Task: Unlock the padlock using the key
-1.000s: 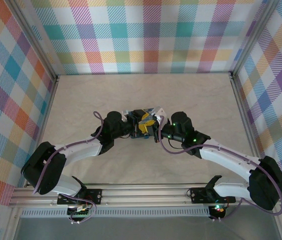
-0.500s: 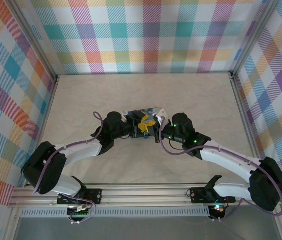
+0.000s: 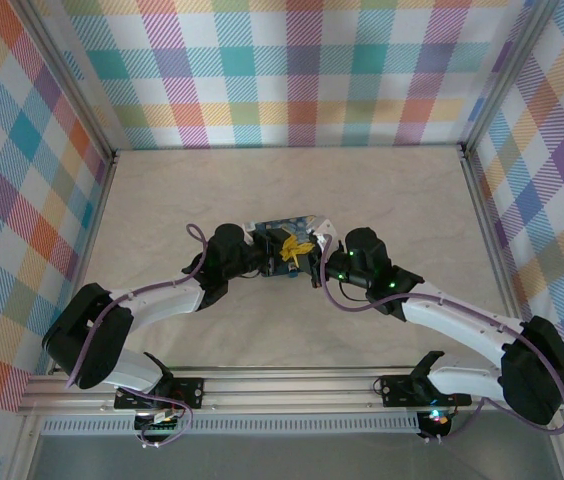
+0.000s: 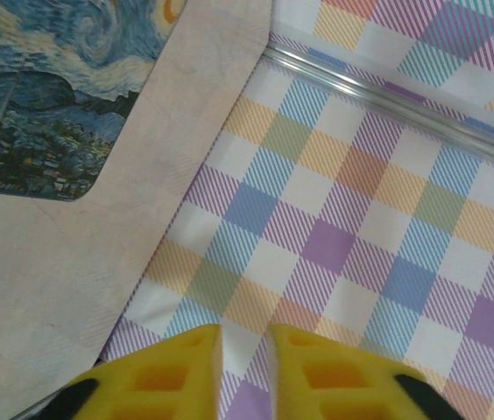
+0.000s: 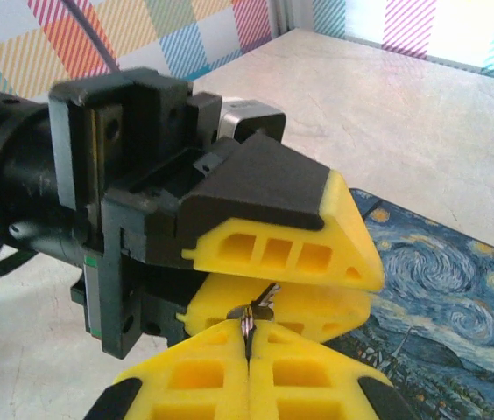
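The key (image 5: 252,317), a thin silvery sliver, is pinched upright between the yellow fingertips of my right gripper (image 5: 248,339), which is shut on it. Its free end pokes up against the lower yellow finger (image 5: 317,308) of my left gripper (image 5: 370,294), which lies sideways right in front. In the left wrist view, my left gripper (image 4: 245,341) shows a narrow gap with nothing between its fingers. From above, both grippers meet over the tin: left gripper (image 3: 280,244), right gripper (image 3: 308,258). The padlock is hidden.
A Starry-Night-printed tin (image 5: 444,289) lies flat on the pale table (image 3: 382,190) under the grippers; its corner shows in the left wrist view as the tin (image 4: 45,96). Plaid walls (image 3: 292,70) with metal rails close in three sides.
My right wrist has barely moved, the key still in it. The left arm has stayed put.
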Robot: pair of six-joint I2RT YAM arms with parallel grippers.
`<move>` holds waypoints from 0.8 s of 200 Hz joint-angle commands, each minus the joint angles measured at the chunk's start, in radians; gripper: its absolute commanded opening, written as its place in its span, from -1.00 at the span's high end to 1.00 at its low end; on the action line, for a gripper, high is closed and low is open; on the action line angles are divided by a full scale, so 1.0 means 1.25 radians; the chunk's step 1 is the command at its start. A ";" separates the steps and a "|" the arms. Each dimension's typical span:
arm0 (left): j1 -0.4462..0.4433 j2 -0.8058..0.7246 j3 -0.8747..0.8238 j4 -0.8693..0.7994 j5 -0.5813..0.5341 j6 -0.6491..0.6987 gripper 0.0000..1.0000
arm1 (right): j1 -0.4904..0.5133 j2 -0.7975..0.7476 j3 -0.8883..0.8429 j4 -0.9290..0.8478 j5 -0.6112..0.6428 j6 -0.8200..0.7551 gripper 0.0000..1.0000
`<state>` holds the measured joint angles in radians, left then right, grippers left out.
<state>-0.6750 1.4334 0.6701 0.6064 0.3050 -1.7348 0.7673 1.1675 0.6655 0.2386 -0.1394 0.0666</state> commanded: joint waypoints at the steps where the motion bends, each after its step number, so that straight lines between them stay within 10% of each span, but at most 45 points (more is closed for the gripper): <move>1: -0.013 -0.002 0.005 0.022 0.008 0.010 0.74 | 0.006 -0.012 -0.011 -0.005 -0.001 0.004 1.00; 89: -0.014 -0.019 0.030 -0.056 0.008 0.066 1.00 | 0.006 -0.039 -0.015 -0.021 0.019 0.013 0.99; 160: -0.013 -0.132 0.129 -0.422 -0.068 0.380 1.00 | 0.006 -0.108 -0.028 -0.103 0.067 -0.039 0.39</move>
<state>-0.6868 1.3327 0.7498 0.3084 0.2802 -1.4708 0.7731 1.0691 0.6460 0.1532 -0.0864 0.0540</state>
